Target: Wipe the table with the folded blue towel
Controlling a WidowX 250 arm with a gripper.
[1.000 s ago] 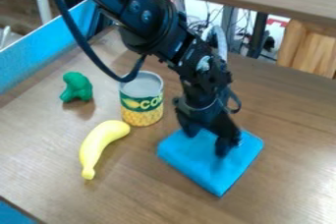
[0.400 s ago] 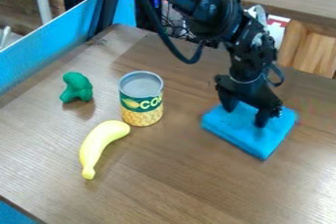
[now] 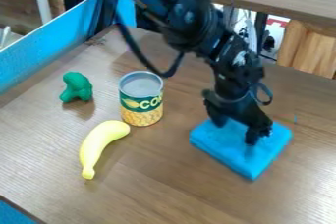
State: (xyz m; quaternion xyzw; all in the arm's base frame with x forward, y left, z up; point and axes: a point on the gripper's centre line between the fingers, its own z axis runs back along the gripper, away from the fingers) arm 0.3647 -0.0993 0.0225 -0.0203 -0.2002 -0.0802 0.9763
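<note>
The black gripper point(image 3: 235, 132) is low over the right half of the table, pointing down with its two fingers spread apart. Both fingertips rest on a folded bright blue cloth point(image 3: 255, 161), which lies flat on the wood beneath them. Part of the cloth's back side is hidden by the gripper.
Left of the gripper a corn can point(image 3: 141, 102) stands upright. A yellow banana point(image 3: 98, 144) lies in front and left of the can, and a green broccoli piece point(image 3: 76, 87) sits farther left. A blue wall point(image 3: 46, 48) borders the wooden table point(image 3: 157, 183).
Gripper and blue cloth first shifted together to the right and toward the back, then came partway back toward the front left. Can, banana and broccoli stayed put.
</note>
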